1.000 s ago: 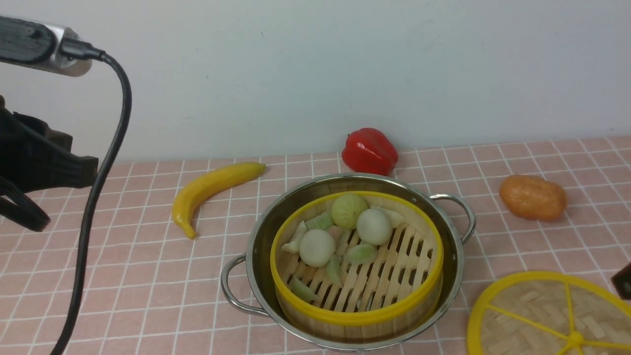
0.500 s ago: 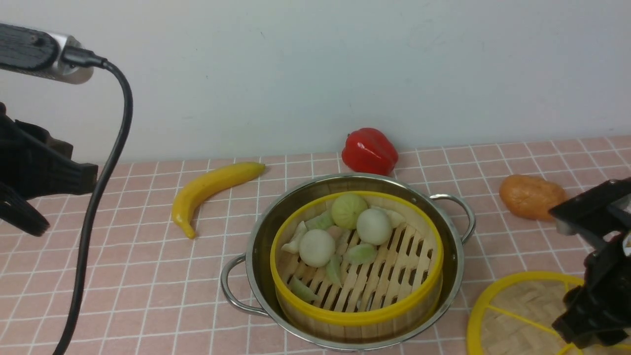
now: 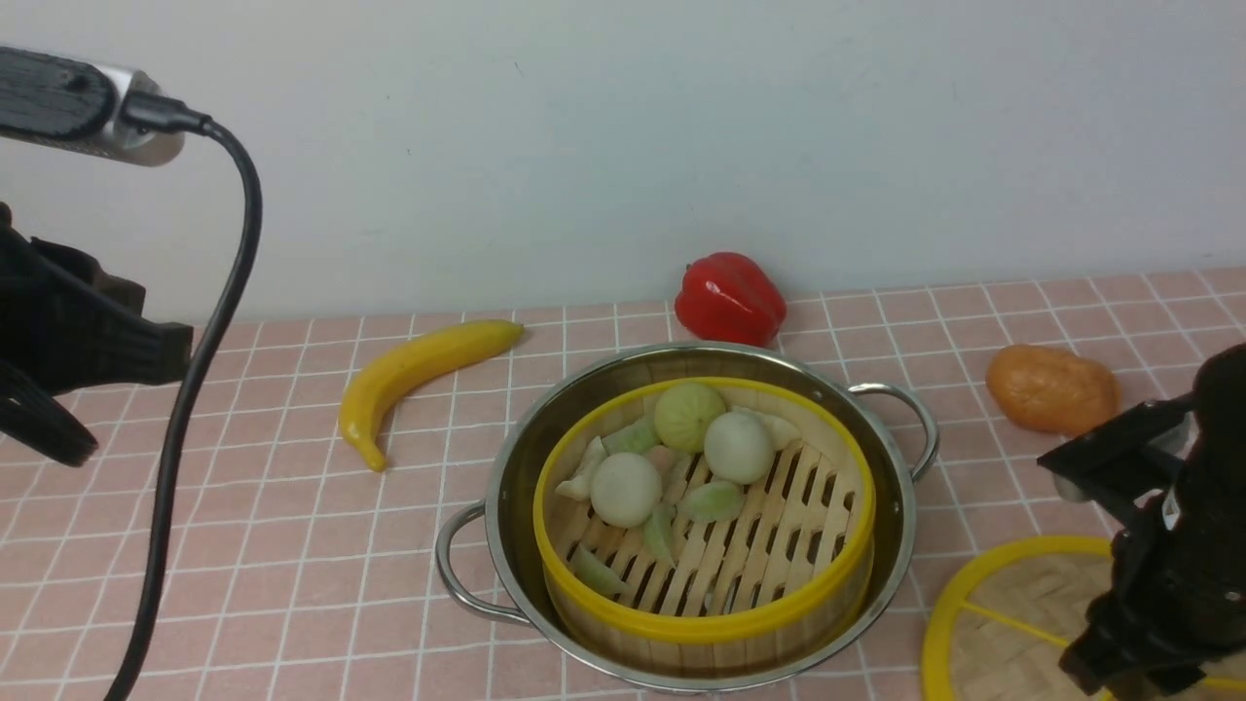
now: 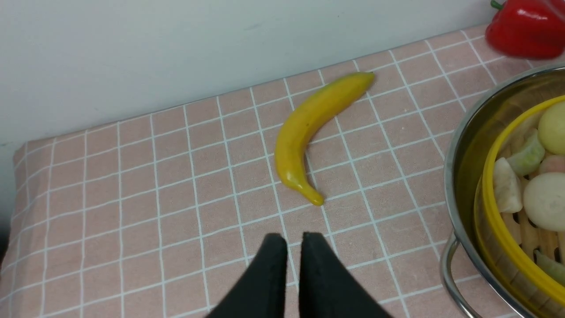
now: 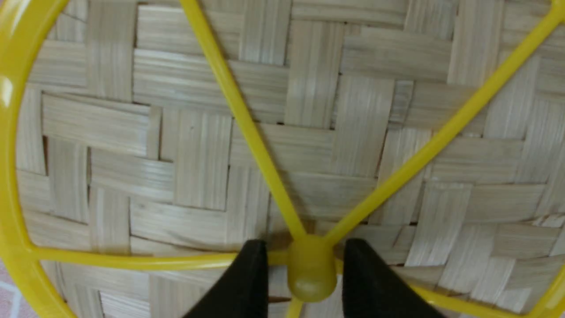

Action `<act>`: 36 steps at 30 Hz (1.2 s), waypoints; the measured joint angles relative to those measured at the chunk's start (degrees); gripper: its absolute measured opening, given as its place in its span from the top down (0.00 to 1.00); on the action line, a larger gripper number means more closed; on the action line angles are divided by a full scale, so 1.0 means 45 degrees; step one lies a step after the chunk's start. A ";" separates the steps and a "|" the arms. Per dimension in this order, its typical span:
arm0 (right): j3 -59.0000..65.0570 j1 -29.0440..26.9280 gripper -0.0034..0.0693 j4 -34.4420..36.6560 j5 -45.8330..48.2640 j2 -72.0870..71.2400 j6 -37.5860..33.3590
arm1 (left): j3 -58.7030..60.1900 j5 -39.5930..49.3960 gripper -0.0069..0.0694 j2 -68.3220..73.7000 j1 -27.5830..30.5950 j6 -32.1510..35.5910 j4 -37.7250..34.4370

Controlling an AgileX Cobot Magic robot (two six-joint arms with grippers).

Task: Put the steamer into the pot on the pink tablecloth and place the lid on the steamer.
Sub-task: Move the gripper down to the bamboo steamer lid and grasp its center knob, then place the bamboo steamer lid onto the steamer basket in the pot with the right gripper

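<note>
The right hand [image 5: 305, 249] is spread astride the yellow plastic hub of the flat round woven-bamboo lid [image 5: 194, 145], which lies on the pink white-gridded tablecloth [image 3: 292, 545]. The slatted bamboo steamer [image 3: 769, 545] sits inside the shiny steel pot [image 3: 521, 458]. The left hand [image 4: 295, 245], nearly pressed together, holds nothing.

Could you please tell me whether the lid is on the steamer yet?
Not yet: the lid lies on the pink tablecloth beside the pot; the steamer stands uncovered.

A: Clear passage?
B: Bare pink tablecloth [image 3: 273, 545] is found left of the pot [image 3: 514, 458], broken only by a banana [image 3: 419, 375].
A: Obstacles behind?
B: A red pepper [image 3: 730, 297] is noted just behind the pot's rim.
</note>
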 joint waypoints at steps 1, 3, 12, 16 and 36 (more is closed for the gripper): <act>-0.0045 0.0000 0.71 -0.0103 0.0102 0.0000 0.0054 | 0.0000 0.0000 0.85 0.0000 0.0000 0.0000 0.0000; -0.0055 0.0000 0.76 -0.0196 0.0136 0.0000 0.0116 | 0.0000 0.0000 0.85 0.0000 0.0000 0.0000 0.0000; -0.1649 0.0000 0.75 -0.1941 0.2516 -0.0672 0.1072 | 0.0000 0.0000 0.85 0.0000 0.0000 0.0134 0.0000; -0.2904 0.0000 0.75 -0.2444 0.2924 -0.1640 0.1223 | 0.0000 0.0000 0.85 0.0000 0.0000 0.0134 0.0000; -0.9211 0.4343 0.75 0.0658 0.3118 0.0201 -0.3546 | 0.0000 -0.0012 0.82 0.0000 0.0000 0.0144 -0.0078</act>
